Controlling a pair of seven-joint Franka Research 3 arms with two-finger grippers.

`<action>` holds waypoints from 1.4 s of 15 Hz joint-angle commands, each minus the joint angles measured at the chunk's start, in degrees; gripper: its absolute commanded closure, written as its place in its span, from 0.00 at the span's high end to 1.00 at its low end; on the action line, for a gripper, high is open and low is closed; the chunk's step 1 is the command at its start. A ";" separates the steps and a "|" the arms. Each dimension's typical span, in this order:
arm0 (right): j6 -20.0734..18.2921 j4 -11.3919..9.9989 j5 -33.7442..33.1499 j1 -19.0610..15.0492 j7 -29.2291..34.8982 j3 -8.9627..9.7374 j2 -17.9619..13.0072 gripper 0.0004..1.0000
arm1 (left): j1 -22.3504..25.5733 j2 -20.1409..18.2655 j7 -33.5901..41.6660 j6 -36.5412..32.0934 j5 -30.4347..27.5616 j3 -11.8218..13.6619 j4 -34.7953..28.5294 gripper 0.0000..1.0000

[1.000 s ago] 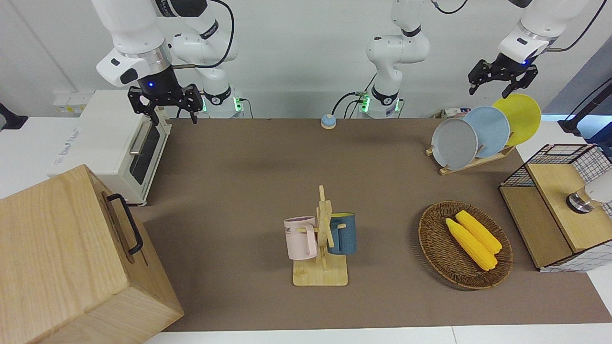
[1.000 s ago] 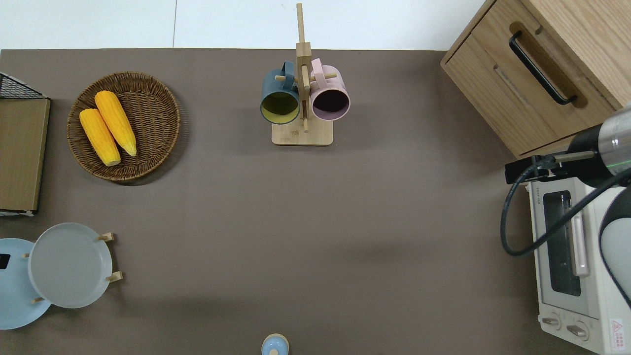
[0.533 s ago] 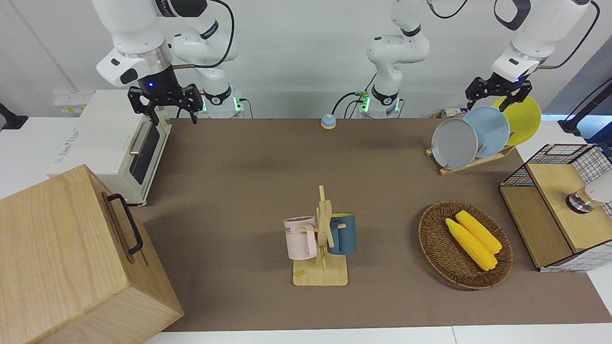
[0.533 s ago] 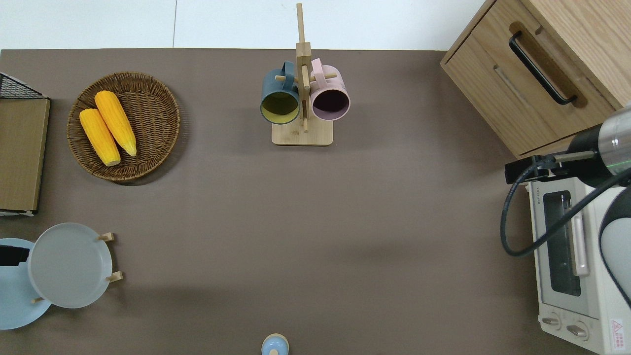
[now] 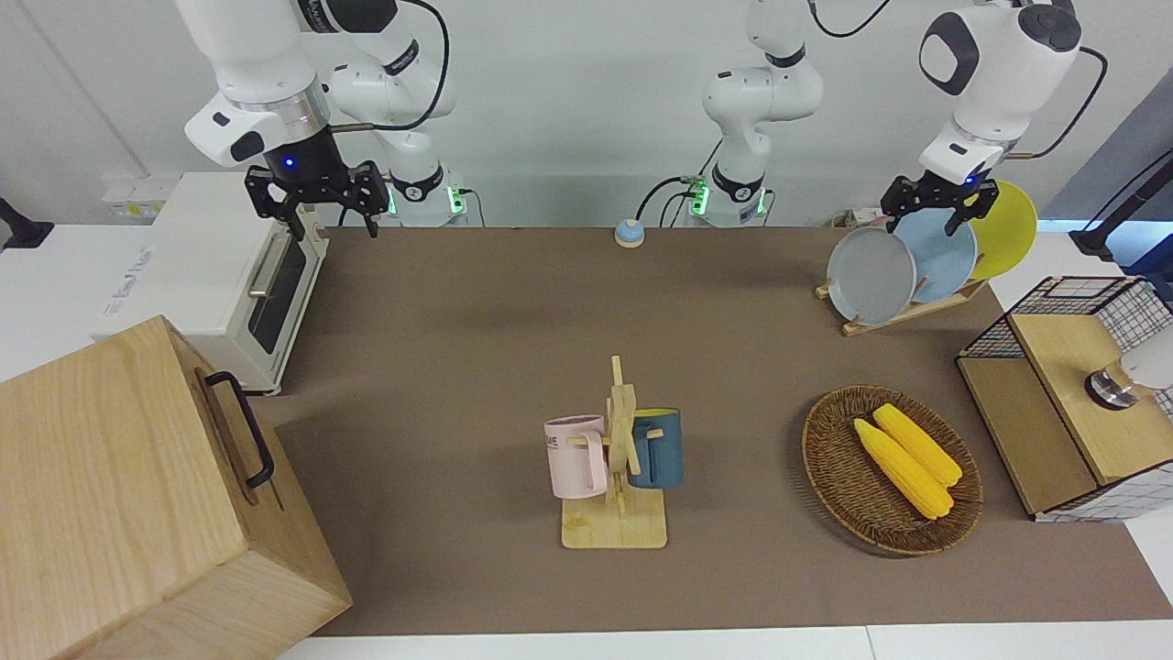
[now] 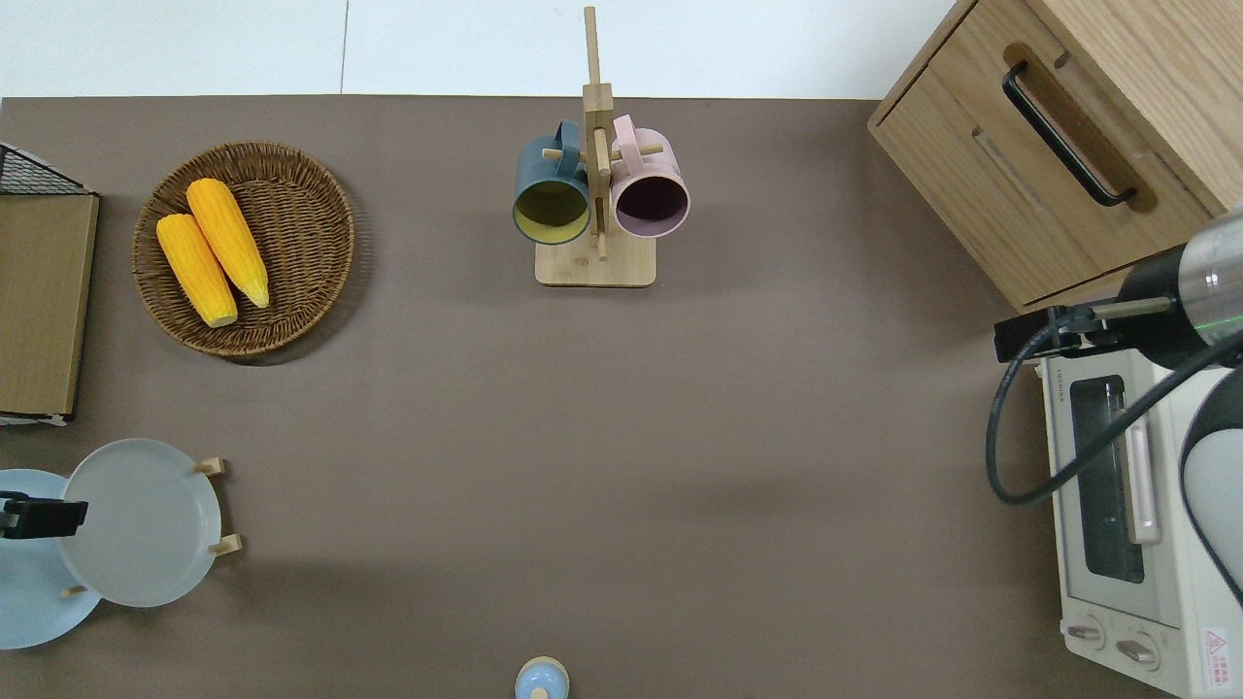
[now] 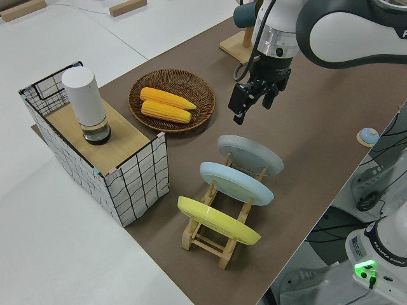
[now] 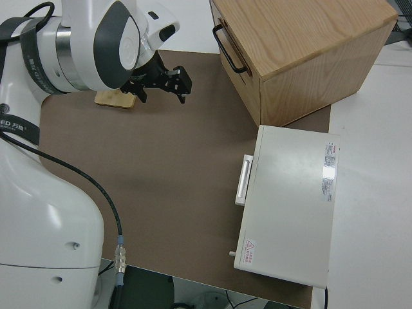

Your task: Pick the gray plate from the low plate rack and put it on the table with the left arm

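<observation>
The gray plate (image 5: 871, 275) leans in the low plate rack (image 5: 909, 310), at the rack's end toward the middle of the table (image 5: 476, 348). It also shows in the overhead view (image 6: 141, 524) and the left side view (image 7: 251, 154). My left gripper (image 5: 926, 206) is open and empty, in the air over the gray plate's upper rim where it meets the light blue plate (image 5: 944, 257). Only one finger shows at the overhead view's edge (image 6: 44, 516). In the left side view the left gripper (image 7: 249, 103) hangs above the gray plate. The right gripper (image 5: 321, 197) is open and parked.
A yellow plate (image 5: 1008, 225) fills the rack's last slot. A wicker basket (image 5: 829, 458) with two corn cobs, a wire-sided shelf (image 5: 1054, 412), a mug tree (image 5: 619, 458) with two mugs, a wooden drawer box (image 5: 137, 495), a toaster oven (image 5: 202, 275) and a small blue bell (image 5: 629, 233) stand around.
My left gripper has come down almost straight. The right arm has not moved.
</observation>
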 commanded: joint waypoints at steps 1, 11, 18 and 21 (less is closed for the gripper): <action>-0.92 1.22 -0.17 -1.27 0.75 1.16 0.54 0.98 | 2.27 -2.33 0.71 5.90 1.13 -0.35 -6.17 1.00; -0.92 1.22 -0.17 -1.27 0.75 1.16 0.54 0.98 | 3.68 -2.59 0.71 15.66 1.13 -0.35 -14.17 1.00; -0.92 1.22 -0.17 -1.27 0.75 1.16 0.54 0.98 | 4.74 -2.50 0.71 19.01 1.13 -0.35 -16.81 0.99; -0.92 1.22 -0.17 -1.27 0.75 1.16 0.54 0.98 | 4.74 -2.50 0.71 18.92 1.13 -0.35 -17.07 0.80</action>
